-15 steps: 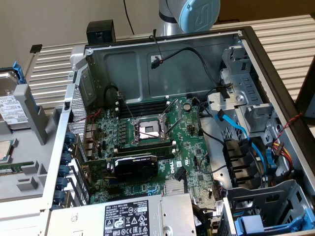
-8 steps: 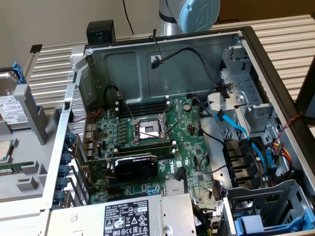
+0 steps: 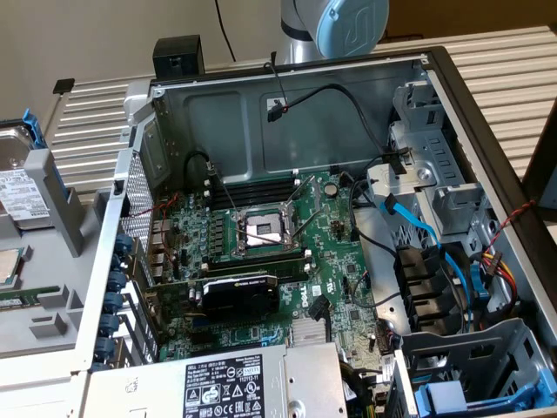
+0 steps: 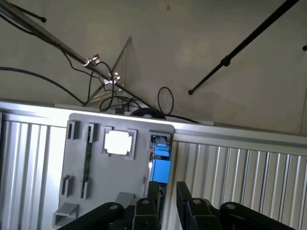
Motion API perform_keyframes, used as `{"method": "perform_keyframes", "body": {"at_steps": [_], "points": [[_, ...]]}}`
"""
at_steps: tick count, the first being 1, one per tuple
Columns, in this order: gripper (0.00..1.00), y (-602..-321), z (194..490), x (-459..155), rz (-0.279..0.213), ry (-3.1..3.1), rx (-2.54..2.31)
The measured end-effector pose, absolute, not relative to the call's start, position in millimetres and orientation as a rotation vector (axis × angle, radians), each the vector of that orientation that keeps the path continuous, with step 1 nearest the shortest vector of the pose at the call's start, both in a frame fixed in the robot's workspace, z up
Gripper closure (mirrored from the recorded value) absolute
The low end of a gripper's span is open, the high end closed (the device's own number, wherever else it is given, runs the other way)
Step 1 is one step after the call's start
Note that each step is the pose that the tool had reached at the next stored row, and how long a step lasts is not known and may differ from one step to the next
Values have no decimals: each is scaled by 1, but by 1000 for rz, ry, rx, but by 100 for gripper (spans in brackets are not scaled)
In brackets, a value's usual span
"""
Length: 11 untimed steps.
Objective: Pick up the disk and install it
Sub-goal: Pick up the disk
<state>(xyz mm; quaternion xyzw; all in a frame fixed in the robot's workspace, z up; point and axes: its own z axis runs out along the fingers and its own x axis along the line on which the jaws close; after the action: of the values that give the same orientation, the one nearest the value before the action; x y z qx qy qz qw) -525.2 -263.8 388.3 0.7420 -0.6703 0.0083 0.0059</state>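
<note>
The disk stands on its edge in a slot of the grey holder, at the far left of the exterior view. It is outside the computer case. A blue rail runs along its upper edge. A square chip lies flat in the holder just beside it. The holder sits close beside the case's outer wall, and there is bare ribbed table behind it.

In the wrist view the gripper hangs above the holder, over the slot where the blue edge of the disk shows. Its two black fingers stand a little apart. The gap between them is thin and has nothing in it.

Inside the case, the graphics card and the power supply crowd the near side. A metal drive bay sits at the exterior view's lower right, with cables bunched just beside it.
</note>
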Motion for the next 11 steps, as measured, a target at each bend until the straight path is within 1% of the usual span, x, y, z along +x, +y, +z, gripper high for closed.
{"method": "perform_keyframes", "body": {"at_steps": [3,7,9,10,11], "points": [[67,-264,388,-526,26,-2098,2323],[44,-264,388,-527,26,-2098,2322],[44,-264,387,-527,26,-2098,2322],[38,-264,387,-526,26,-2098,2323],[38,-264,386,-527,26,-2098,2323]]}}
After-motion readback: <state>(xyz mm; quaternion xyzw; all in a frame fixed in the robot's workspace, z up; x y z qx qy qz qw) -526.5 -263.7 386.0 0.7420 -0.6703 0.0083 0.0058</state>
